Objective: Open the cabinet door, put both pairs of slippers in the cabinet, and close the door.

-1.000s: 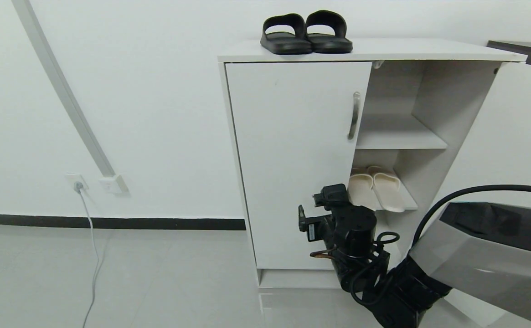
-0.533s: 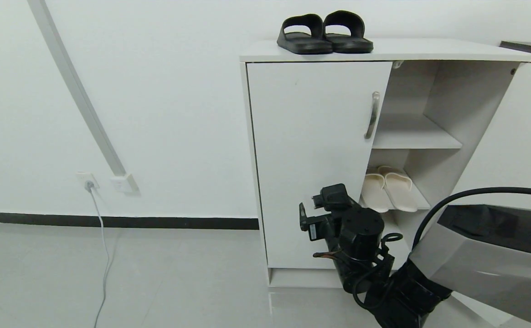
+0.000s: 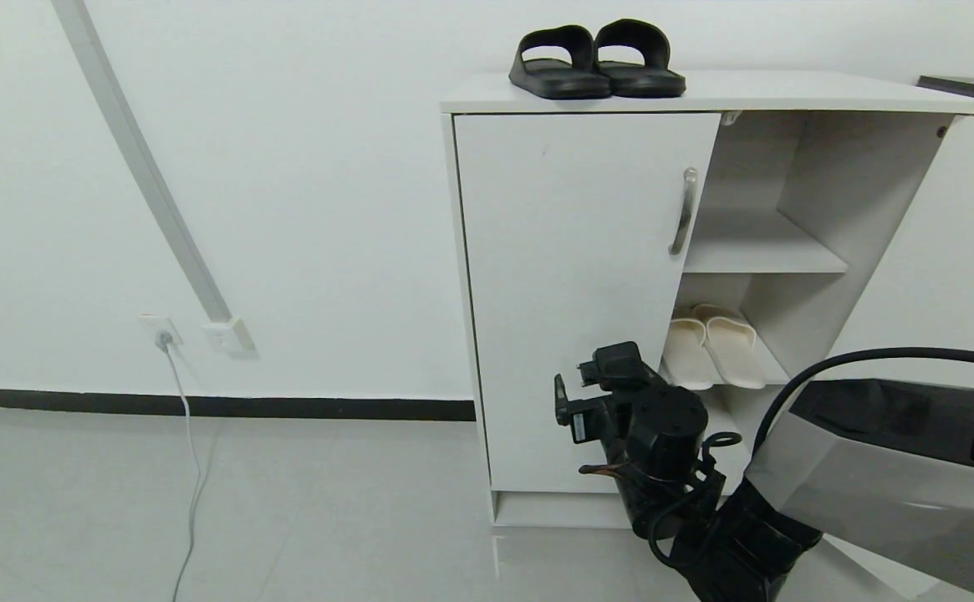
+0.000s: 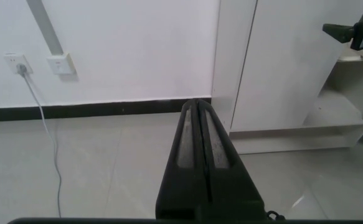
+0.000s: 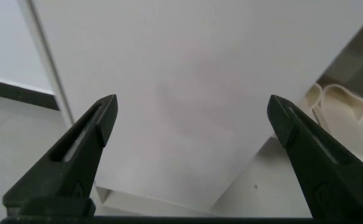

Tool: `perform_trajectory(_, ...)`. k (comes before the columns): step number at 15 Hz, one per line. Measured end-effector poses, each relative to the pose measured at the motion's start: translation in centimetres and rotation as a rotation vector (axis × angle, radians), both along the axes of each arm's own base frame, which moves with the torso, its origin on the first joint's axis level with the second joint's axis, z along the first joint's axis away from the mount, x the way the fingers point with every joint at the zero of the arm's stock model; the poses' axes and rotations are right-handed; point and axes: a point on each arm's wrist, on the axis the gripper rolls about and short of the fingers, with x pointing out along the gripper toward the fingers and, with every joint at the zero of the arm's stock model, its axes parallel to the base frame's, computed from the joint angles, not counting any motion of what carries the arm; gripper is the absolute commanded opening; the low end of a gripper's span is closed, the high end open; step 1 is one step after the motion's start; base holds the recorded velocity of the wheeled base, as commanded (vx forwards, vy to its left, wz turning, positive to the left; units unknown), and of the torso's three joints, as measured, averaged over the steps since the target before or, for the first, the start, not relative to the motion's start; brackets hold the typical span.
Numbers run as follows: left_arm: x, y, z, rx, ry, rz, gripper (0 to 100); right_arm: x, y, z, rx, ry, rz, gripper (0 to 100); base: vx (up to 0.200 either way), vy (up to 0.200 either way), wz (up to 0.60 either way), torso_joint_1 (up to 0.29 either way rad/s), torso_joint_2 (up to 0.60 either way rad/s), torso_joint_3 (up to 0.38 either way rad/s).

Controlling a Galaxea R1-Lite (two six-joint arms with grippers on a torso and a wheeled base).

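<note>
In front of the white cabinet (image 3: 704,88), low down, the right pincer (image 3: 584,385) stands released: its two black, wedge-shaped fingers (image 5: 84,149) are spread wide with nothing between them. They face the flat, smooth panel of the closed left door (image 3: 570,293), close to it; contact cannot be confirmed.

Just beyond this pincer, to its right and a little higher, the cream slippers (image 3: 708,347) lie side by side on the lower shelf (image 3: 775,372). They are smooth, moulded and rounded, and their long axes run into the depth of the cabinet, one end towards the room. The right wrist view shows the same pair (image 5: 340,115) past the door's edge.

Well above the pincer, the black slippers (image 3: 597,60) sit on the cabinet top, matte, with broad arched straps. They are touching side by side, their long axes run front to back, and the strap ends are towards the wall.

Above the pincer, a slim curved metal handle (image 3: 685,211) stands upright on the left door. The right door (image 3: 946,251) is swung open to the pincer's far right.

The left pincer (image 4: 197,109) is clenched, its ribbed fingers pressed together on nothing, over glossy grey floor (image 4: 106,174), pointing towards the cabinet's foot. To its left a socket (image 4: 16,62) feeds a grey cable (image 4: 47,137).
</note>
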Motion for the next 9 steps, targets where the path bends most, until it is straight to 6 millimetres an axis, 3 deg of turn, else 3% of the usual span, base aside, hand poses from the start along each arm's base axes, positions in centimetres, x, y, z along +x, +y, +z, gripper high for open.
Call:
perform_trajectory(6,0.0,0.0,-0.01,0.0,0.0,0.0,0,0.26,0.06,-0.68,-0.009,0.01,-0.003,100,0.0,0.0,0.0,0.0,0.0,0.0)
perform_trajectory(9,0.01,0.0,-0.03,0.0,0.002,0.0,0,0.35,0.06,-0.78,-0.011,0.012,-0.005,100,0.0,0.0,0.0,0.014,-0.24,-0.251)
